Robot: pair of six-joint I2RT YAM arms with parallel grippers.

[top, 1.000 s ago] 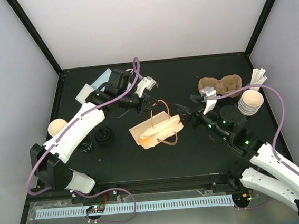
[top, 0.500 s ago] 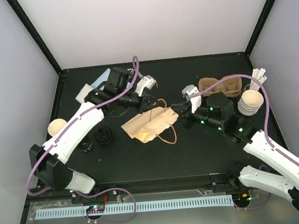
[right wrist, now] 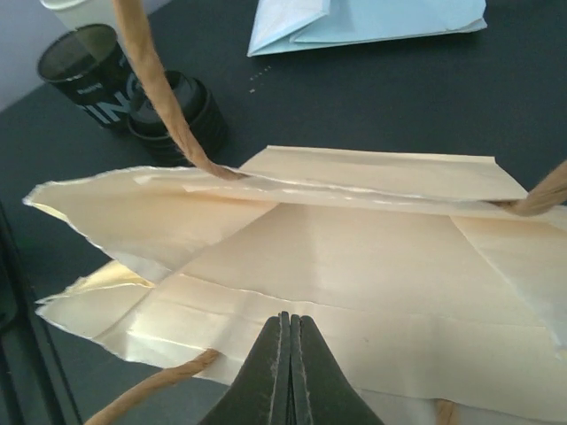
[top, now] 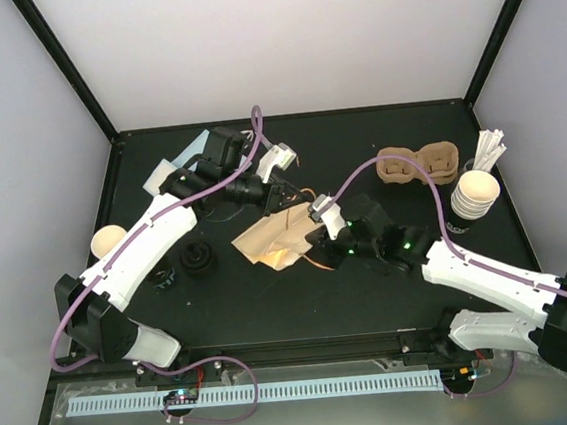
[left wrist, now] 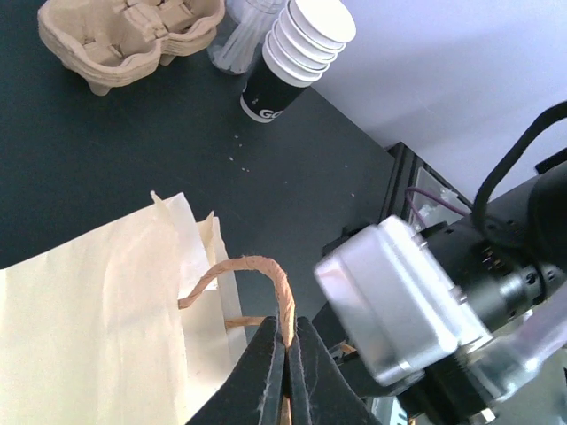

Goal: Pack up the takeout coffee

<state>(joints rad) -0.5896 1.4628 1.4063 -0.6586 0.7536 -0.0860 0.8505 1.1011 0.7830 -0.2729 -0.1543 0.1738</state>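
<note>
At mid-table, the right end effector [right wrist: 285,316] has closed against the paper bag [right wrist: 354,266]; left end effector [left wrist: 285,324] clamps its handle [left wrist: 253,263].

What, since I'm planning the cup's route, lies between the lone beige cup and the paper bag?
In the top view, the left arm's white link crosses that stretch, and black lids sit there between cup and bag.

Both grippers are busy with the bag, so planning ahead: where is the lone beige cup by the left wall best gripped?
Likely across the beige cup just below its rim, coming from above on its left: it looks upright and round, and the left arm overhangs its right side.
</note>
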